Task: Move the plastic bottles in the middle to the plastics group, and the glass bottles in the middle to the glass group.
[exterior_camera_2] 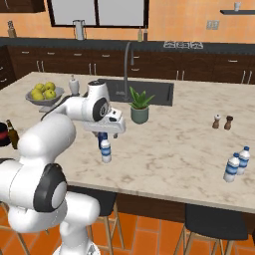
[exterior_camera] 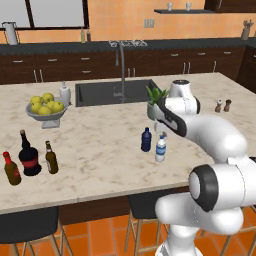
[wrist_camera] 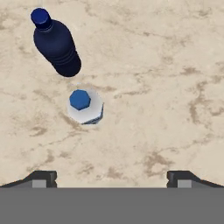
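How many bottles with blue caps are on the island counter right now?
4. The dark blue bottle and pale bottle stand together mid-counter; two more pale bottles stand as a pair near the right end.

You will find no readable text here: the red label (exterior_camera: 31, 164) on the round-bellied black bottle (exterior_camera: 28, 155) on the island counter (exterior_camera: 100, 150) carries no legible lettering, and the two plastic bottles (exterior_camera: 160, 148) in the middle show no brand or number.
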Motion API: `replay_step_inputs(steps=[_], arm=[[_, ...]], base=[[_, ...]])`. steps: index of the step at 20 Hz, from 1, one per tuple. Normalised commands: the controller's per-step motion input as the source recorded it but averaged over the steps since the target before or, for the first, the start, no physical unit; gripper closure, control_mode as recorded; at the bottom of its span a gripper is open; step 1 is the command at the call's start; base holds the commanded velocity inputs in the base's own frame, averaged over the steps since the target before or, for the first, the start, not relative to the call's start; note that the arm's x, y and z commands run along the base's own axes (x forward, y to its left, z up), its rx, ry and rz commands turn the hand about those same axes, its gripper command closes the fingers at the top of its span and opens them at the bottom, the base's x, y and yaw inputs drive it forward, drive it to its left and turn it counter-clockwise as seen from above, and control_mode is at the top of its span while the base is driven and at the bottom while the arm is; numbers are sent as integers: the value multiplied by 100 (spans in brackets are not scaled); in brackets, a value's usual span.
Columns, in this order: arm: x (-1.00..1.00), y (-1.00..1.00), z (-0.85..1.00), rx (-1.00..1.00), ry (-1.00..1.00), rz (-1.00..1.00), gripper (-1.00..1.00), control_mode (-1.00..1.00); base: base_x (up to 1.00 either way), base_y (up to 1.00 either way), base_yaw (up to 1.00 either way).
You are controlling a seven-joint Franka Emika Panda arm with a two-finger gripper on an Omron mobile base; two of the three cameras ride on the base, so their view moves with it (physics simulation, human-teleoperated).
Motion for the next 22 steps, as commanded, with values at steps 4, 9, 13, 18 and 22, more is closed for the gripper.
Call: replay_step_inputs(steps=[4, 9, 13, 18, 22], arm=[[18, 13, -17, 12, -12, 3, -100, -100], [7, 13, -22, 5, -3, 1, -100, -100], [6, 23, -28, 0, -2, 6, -100, -100], [17, 10, -3, 0, -4, 5, -100, -100], [19, 0, -9, 0, -5, 5, -100, -100]], base=[[0, 0, 0], [0, 0, 0], [0, 0, 0], [0, 0, 0], [0, 0, 0]])
